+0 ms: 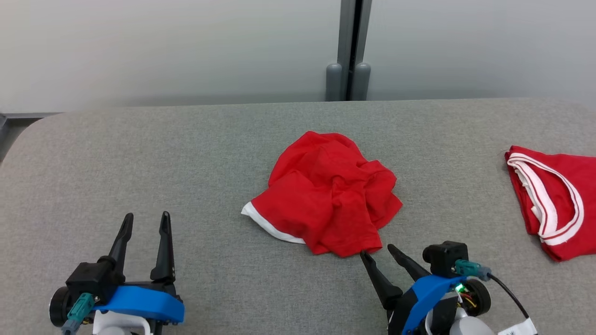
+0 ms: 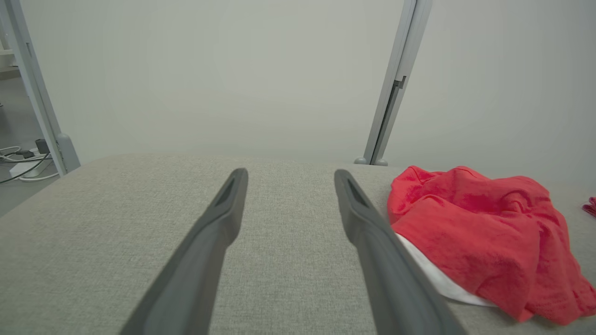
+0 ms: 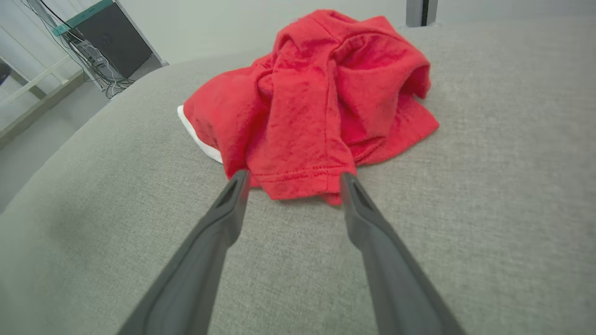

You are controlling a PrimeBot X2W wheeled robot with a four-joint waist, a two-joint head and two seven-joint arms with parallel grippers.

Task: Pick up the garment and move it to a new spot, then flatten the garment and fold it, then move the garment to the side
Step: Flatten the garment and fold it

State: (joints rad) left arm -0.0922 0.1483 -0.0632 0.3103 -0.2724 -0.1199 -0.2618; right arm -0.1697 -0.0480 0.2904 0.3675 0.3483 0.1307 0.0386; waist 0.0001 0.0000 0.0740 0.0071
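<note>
A crumpled red garment (image 1: pixel 326 193) with a white hem lies in a heap at the middle of the grey table (image 1: pixel 186 153). My right gripper (image 1: pixel 377 250) stands open at the heap's near edge, its fingertips on either side of a stitched red hem (image 3: pixel 295 179) without closing on it. My left gripper (image 1: pixel 145 216) is open at the lower left, well clear of the cloth, with bare table between its fingers. From the left wrist the garment (image 2: pixel 484 228) lies to the right of that gripper (image 2: pixel 288 174).
A second red garment (image 1: pixel 556 204) with white striped trim lies at the table's right edge. A grey post (image 1: pixel 348 51) rises behind the table's far edge against a pale wall. Cables and a dark cabinet (image 3: pixel 111 37) stand beyond the table's rounded corner.
</note>
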